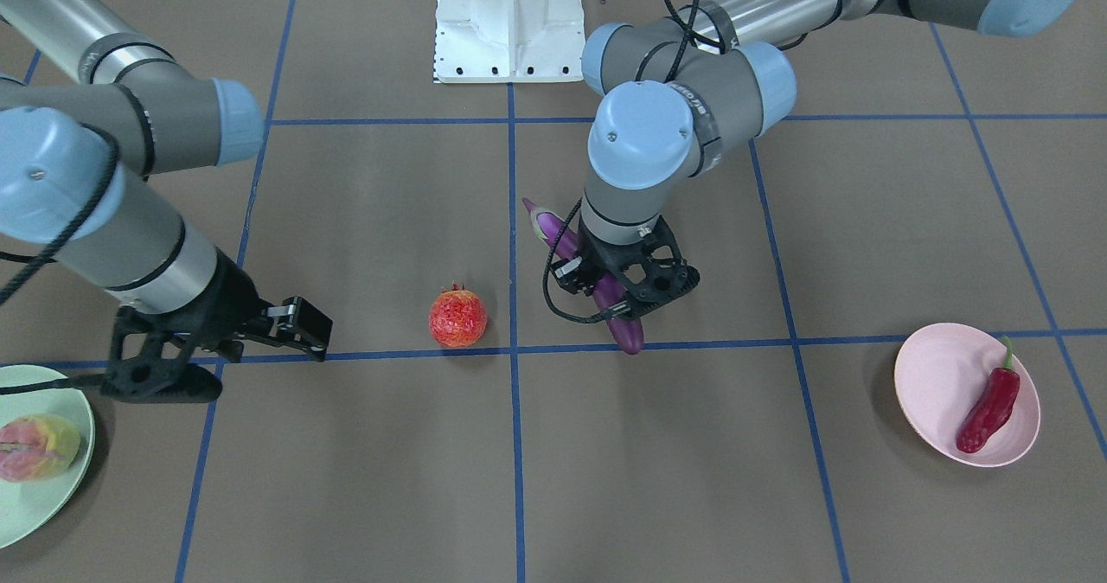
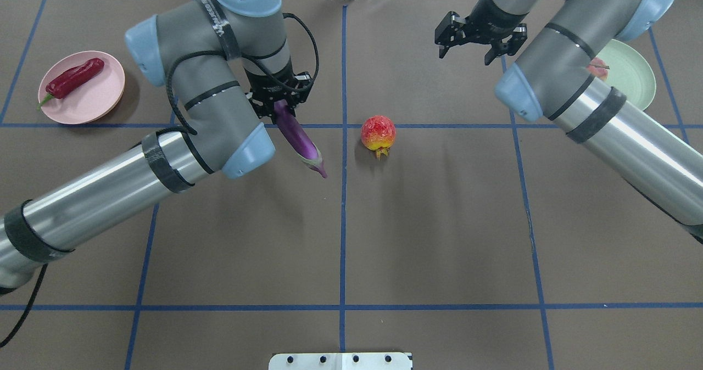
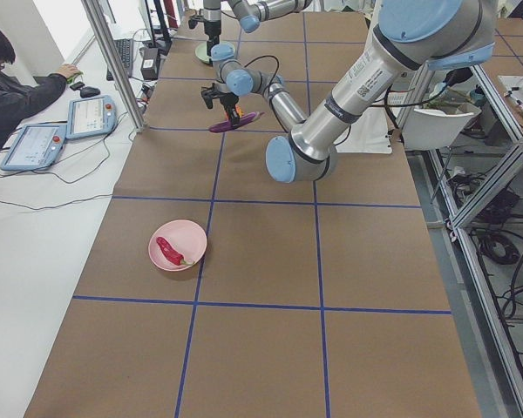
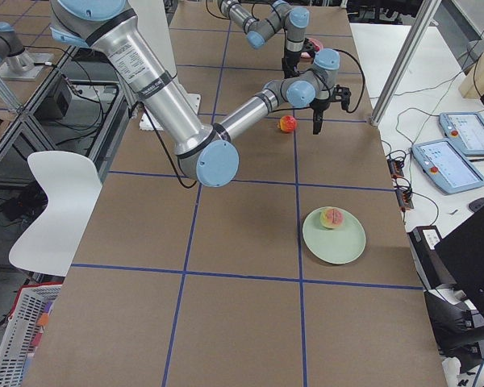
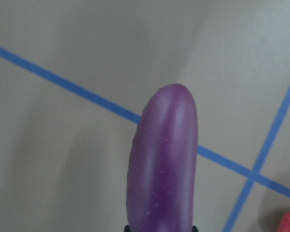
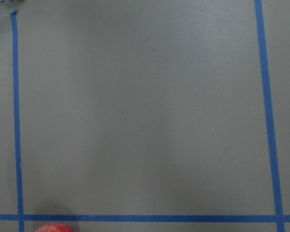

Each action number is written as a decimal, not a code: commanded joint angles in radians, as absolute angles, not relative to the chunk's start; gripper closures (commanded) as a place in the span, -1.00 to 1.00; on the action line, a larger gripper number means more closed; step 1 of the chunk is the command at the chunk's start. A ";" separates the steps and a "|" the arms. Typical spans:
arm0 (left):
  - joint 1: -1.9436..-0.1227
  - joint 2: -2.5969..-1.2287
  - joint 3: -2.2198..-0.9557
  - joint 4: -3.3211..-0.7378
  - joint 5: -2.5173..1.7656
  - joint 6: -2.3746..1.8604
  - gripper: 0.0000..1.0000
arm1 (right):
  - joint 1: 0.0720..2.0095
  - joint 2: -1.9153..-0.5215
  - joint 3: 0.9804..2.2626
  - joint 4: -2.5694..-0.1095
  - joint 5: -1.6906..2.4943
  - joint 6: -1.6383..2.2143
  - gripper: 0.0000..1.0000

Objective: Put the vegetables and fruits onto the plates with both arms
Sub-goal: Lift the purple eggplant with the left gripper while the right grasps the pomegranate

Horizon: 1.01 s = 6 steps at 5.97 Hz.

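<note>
We list left gripper (image 1: 611, 289) clenched off-centre on eggplant (image 1: 630, 332), so it may swing and slip; right gripper (image 2: 464, 56) spread, empty.

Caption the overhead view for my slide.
Left gripper grips the long purple eggplant while the open right gripper hovers beyond the round red-orange fruit.

Chili (image 2: 74, 78) lies on left plate (image 2: 96, 100), peach (image 4: 332, 217) on right plate (image 4: 339, 247).

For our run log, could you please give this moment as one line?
left end effector: gripping long purple eggplant | right end effector: open, empty | round red-orange fruit: unplated
</note>
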<state>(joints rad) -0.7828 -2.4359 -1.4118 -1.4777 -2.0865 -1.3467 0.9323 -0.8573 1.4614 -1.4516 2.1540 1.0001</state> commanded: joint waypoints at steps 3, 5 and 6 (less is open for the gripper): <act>-1.053 -2.324 -1.358 -1.473 -2.166 -0.917 1.00 | 0.777 -0.730 1.293 -1.340 2.037 1.116 -0.99; -1.081 -2.324 -1.324 -1.474 -2.168 -0.865 1.00 | 0.730 -0.729 1.292 -1.335 2.023 1.121 -0.99; -1.086 -2.324 -1.312 -1.474 -2.168 -0.865 1.00 | 0.712 -0.730 1.290 -1.339 2.016 1.124 -0.99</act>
